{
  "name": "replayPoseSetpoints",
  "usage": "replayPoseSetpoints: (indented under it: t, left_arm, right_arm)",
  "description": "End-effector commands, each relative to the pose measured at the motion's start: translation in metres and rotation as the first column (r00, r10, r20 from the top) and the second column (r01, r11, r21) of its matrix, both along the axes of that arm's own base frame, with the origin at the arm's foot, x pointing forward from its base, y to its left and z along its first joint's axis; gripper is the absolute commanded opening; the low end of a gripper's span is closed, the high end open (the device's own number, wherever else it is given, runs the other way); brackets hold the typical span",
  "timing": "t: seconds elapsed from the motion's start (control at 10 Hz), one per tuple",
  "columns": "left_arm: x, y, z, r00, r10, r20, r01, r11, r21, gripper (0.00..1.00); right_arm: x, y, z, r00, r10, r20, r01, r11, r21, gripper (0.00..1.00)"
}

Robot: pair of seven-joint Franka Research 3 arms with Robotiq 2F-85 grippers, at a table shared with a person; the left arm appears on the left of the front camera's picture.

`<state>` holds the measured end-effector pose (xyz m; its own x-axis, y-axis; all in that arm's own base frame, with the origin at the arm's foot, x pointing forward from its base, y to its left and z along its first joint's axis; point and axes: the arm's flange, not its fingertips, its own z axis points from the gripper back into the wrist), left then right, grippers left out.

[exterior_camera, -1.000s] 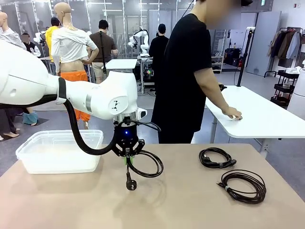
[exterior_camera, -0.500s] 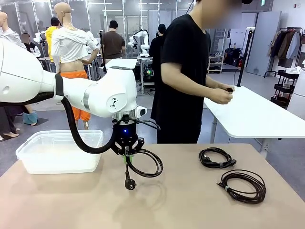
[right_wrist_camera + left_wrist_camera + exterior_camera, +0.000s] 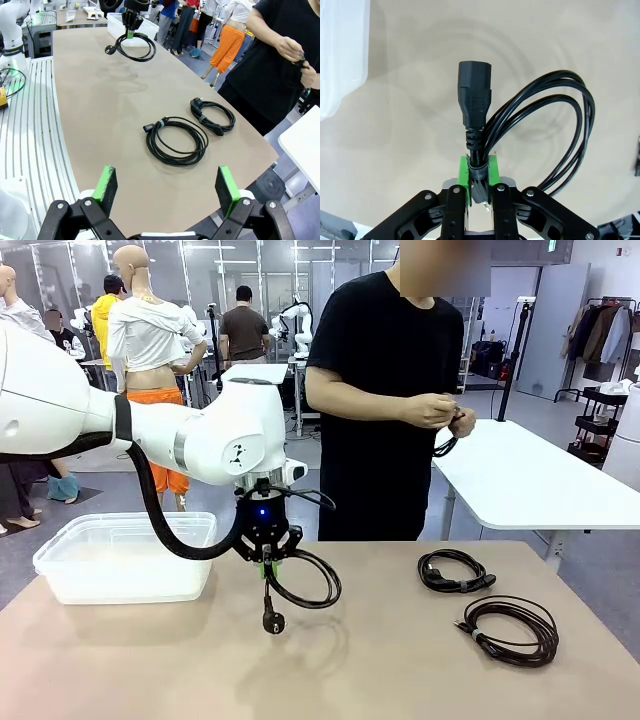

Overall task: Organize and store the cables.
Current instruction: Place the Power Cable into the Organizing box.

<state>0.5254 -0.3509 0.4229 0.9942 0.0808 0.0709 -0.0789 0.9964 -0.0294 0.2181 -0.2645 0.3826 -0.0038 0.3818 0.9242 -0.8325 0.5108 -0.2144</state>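
Cable 1 (image 3: pixel 305 580), a strapped coil, hangs under the left gripper (image 3: pixel 266 562), clear of the table (image 3: pixel 380 680) and just right of the clear bin (image 3: pixel 120 560). My judgement: it is held high for carrying over the bin wall. In the front view the loop bulges to picture right and 1 plug end dangles straight down. Cable 2 (image 3: pixel 455 570) and cable 3 (image 3: pixel 508 630) lie flat at the table's right. The person's hands (image 3: pixel 440 412) work a thin cord (image 3: pixel 445 445).

Left wrist view: the green pads are clenched on the strapped neck, probably the firmest spot. The connector points away along the fingers, and the coil's loops swing off to picture right.

Right wrist view: the right gripper (image 3: pixel 167 187) is spread wide and empty, with cables 2 and 3 ahead of its fingers.
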Motion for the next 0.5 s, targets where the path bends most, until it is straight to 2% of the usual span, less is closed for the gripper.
replayPoseSetpoints:
  t: [0.0, 0.1, 0.2, 0.3, 0.4]
  left_arm:
    - [0.017, 0.036, 0.036, 0.994, -0.037, 0.107, 0.044, 0.997, -0.059, 0.17]
    - [0.026, 0.065, 0.055, 0.995, -0.039, 0.096, 0.045, 0.998, -0.055, 0.17]
    - [0.035, 0.093, 0.067, 0.991, -0.029, 0.127, 0.034, 0.999, -0.035, 0.17]
    - [0.041, 0.124, 0.079, 0.988, -0.064, 0.141, 0.074, 0.995, -0.066, 0.17]
    - [0.046, 0.156, 0.089, 0.97, -0.139, 0.198, 0.161, 0.982, -0.098, 0.17]
  right_arm:
    - [-0.002, -0.001, 0.0, 1.0, 0.012, 0.012, -0.011, 1.0, -0.008, 1.0]
    - [-0.002, -0.001, 0.0, 1.0, 0.012, 0.012, -0.011, 1.0, -0.008, 1.0]
    - [-0.002, -0.001, 0.0, 1.0, 0.012, 0.012, -0.011, 1.0, -0.008, 1.0]
    - [-0.002, -0.001, 0.0, 1.0, 0.012, 0.012, -0.011, 1.0, -0.008, 1.0]
    - [-0.002, -0.001, 0.0, 1.0, 0.012, 0.012, -0.011, 1.0, -0.008, 1.0]
